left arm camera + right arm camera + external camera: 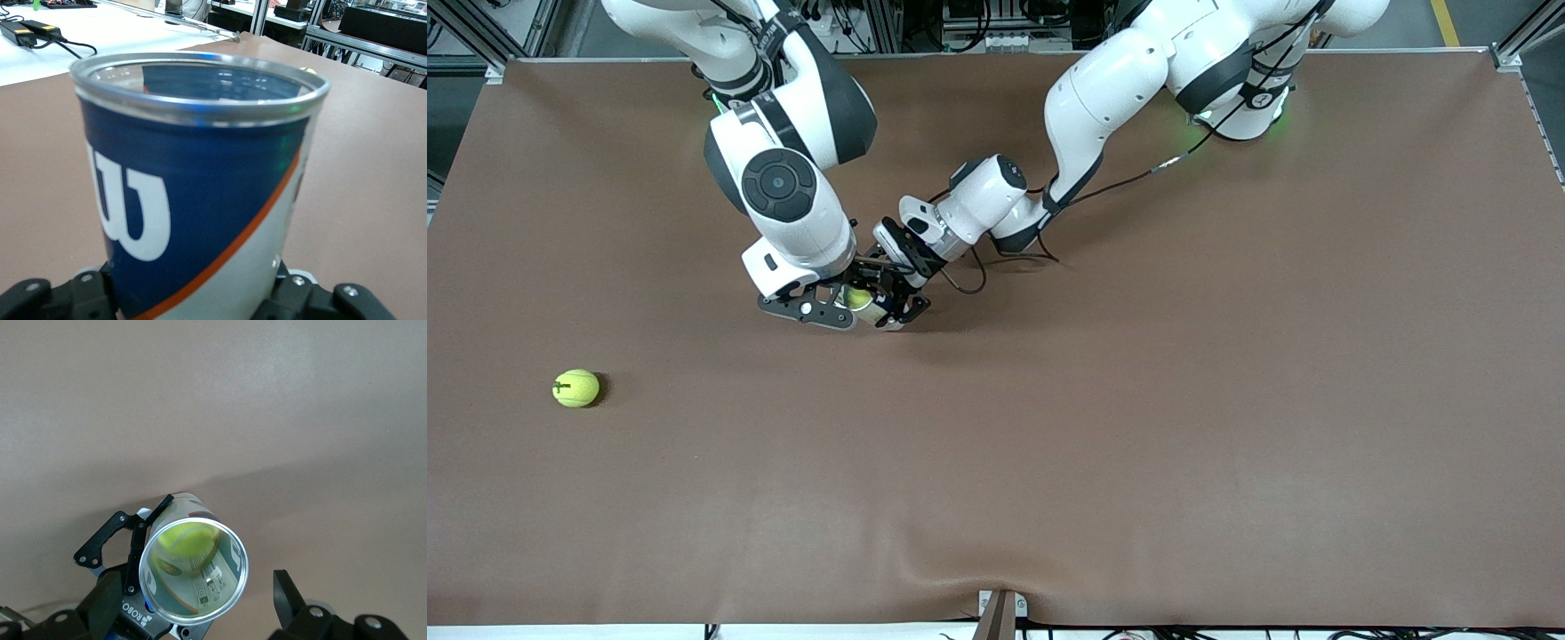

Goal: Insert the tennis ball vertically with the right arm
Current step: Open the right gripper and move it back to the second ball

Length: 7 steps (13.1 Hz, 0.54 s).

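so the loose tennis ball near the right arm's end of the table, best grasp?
Straight down from above, fingers across the middle of the loose tennis ball. It is round and sits alone on the bare table, so any finger direction works, and nothing blocks the end effector.

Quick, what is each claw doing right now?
Left gripper: shut on the can.
Right gripper: open over the can, ball already inside.

Bright even overhead light, soft shadows; glare on the can rim (200, 110).
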{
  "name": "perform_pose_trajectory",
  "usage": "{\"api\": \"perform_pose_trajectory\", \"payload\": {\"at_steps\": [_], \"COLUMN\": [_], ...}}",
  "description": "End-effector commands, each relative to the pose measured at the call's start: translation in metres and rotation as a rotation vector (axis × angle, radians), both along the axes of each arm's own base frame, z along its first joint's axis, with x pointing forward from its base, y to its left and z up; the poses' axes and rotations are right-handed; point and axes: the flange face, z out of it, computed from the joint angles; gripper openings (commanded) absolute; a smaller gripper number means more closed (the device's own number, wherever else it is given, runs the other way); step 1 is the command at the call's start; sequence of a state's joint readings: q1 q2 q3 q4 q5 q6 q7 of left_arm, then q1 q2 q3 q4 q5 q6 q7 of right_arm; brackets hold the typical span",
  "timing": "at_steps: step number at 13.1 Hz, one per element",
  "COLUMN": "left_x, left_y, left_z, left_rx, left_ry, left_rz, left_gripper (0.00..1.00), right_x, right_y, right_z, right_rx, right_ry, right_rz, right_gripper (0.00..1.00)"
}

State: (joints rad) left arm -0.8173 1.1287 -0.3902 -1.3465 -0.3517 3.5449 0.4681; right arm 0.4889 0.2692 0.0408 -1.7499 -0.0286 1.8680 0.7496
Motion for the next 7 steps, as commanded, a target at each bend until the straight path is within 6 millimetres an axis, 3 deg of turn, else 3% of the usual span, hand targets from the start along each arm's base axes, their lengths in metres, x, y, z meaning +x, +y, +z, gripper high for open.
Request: {"api": "perform_pose_trajectory", "payload": {"at_steps": [1, 5, 7], "left_x": [-0.004, -0.005, -0.005], "left_y": [-0.001, -0.001, 0.0], "left_z": [-0.011, -0.011, -0.012], "left_rx": [0.001, 0.002, 0.005], "left_ry": [0.013, 0.013, 0.015], "left_rz": [0.013, 0.012, 0.012], "left_gripper": [0.79, 0.8, 0.81], "right_x": [0.002, 0.024, 0.04], "right_y": [-0.009, -0.079, -0.131], "right_z": [0.009, 0.042, 0.05], "right_rx": [-0.003, 0.02, 0.039], "right_ry": [-0.008, -0.01, -0.007], "right_rz": [-0.012, 0.038, 0.101], "right_gripper": [1.0, 1.0, 1.0]}}
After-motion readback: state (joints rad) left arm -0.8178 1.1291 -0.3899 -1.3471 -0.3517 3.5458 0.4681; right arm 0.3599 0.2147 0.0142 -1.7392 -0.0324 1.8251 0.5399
